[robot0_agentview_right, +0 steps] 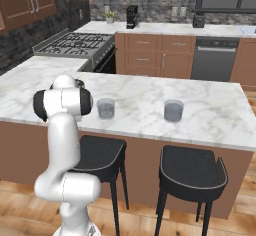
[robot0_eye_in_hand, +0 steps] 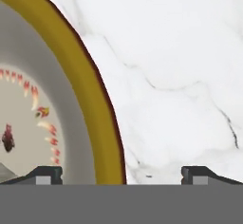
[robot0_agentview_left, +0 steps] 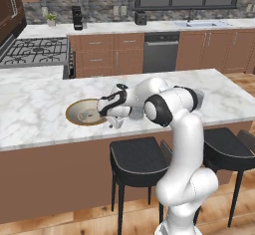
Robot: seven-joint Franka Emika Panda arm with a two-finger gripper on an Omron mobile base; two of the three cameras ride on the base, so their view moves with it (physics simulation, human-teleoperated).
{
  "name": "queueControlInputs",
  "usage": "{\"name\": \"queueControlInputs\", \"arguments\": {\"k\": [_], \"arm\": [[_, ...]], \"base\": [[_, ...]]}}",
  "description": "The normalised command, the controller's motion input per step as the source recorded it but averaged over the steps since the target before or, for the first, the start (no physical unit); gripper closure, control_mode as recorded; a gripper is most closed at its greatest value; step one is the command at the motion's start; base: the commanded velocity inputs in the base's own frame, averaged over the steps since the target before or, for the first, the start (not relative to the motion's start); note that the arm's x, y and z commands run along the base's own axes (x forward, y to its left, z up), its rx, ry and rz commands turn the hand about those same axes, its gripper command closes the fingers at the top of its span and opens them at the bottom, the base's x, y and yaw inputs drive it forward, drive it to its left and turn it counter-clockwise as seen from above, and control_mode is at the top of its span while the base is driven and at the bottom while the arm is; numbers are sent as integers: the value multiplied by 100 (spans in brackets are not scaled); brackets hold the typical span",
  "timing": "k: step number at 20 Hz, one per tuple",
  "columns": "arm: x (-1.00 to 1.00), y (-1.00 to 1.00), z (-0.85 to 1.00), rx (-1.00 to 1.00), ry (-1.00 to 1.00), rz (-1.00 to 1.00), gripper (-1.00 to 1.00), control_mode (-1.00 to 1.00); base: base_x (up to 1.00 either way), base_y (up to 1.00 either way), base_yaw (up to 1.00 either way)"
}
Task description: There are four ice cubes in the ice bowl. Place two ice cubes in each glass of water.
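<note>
Over the ice bowl (robot0_eye_in_hand: 102, 123) rim hangs the wide-open tool (robot0_eye_in_hand: 122, 173).

A home kitchen, seemingly: gas stove (robot0_agentview_left: 35, 51), dishwasher (robot0_agentview_left: 160, 52), marble island (robot0_agentview_left: 45, 104), bar stools (robot0_agentview_left: 137, 162).

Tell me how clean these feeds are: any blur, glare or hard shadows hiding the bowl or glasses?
Left base view: soft, even light, slightly blurry; the arm covers part of the bowl. Right base view: both glasses plain on the marble counter, no glare. Hand view: close and sharp on the bowl rim, open gripper astride it.
</note>
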Motion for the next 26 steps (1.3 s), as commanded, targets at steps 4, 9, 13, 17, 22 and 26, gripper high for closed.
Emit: {"name": "queueControlInputs", "arguments": {"k": [4,9,13,17,22,26], "arm": [[15,0,-3,0,0,-1,-100,-100],[17,-1,0,0,0,0,-100,-100],[14,0,0,0,0,0,-100,-100],[4,3,-4,0,0,0,-100,-100],[0,4,-2,0,0,0,100,-100],[0,1,0,0,0,0,100,-100]], "base": [[0,0,0],[0,0,0],[0,0,0],[0,0,0],[0,0,0],[0,0,0]]}}
